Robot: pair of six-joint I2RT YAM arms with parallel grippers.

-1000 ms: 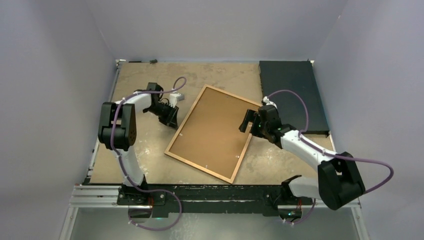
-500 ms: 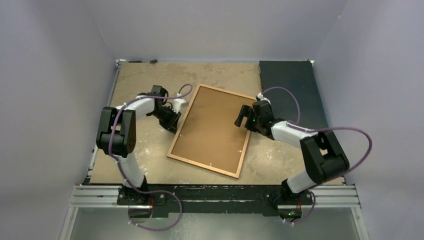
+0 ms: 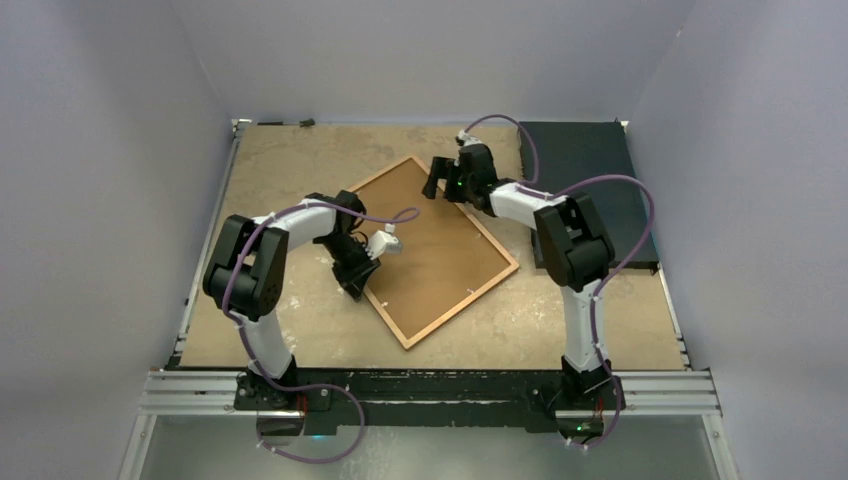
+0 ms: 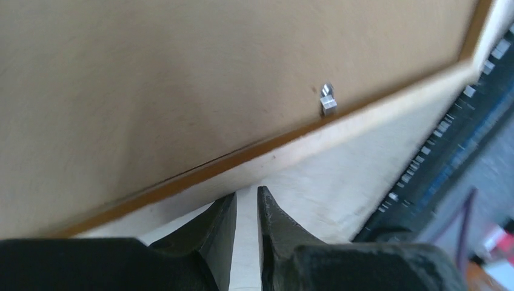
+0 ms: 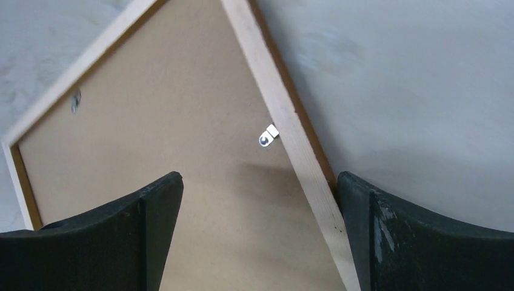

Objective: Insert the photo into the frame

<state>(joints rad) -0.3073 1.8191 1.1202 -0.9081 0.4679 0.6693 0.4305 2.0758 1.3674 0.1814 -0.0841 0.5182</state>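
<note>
The frame (image 3: pixel 440 250) lies back up on the table, turned diagonally, its brown board and thin wooden edges showing. The photo is not in view. My left gripper (image 3: pixel 360 285) is at the frame's near-left edge. In the left wrist view the left gripper (image 4: pixel 247 197) has its jaws almost together with nothing between them, the tips just short of the frame's wooden edge (image 4: pixel 242 159). My right gripper (image 3: pixel 437 180) is at the frame's far corner. In the right wrist view the right gripper (image 5: pixel 259 179) is wide open; one finger is over the board (image 5: pixel 151 139), the other just outside the edge.
A dark black slab (image 3: pixel 585 170) lies at the table's far right, beside the right arm. Small metal clips (image 4: pixel 327 100) sit on the board's rim; two show in the right wrist view (image 5: pixel 267 136). The black rail (image 3: pixel 430 385) runs along the near edge.
The frame has turned counter-clockwise on the table. My right gripper has swung far and to the left along it. My left gripper has moved nearer, along the frame's left edge.
</note>
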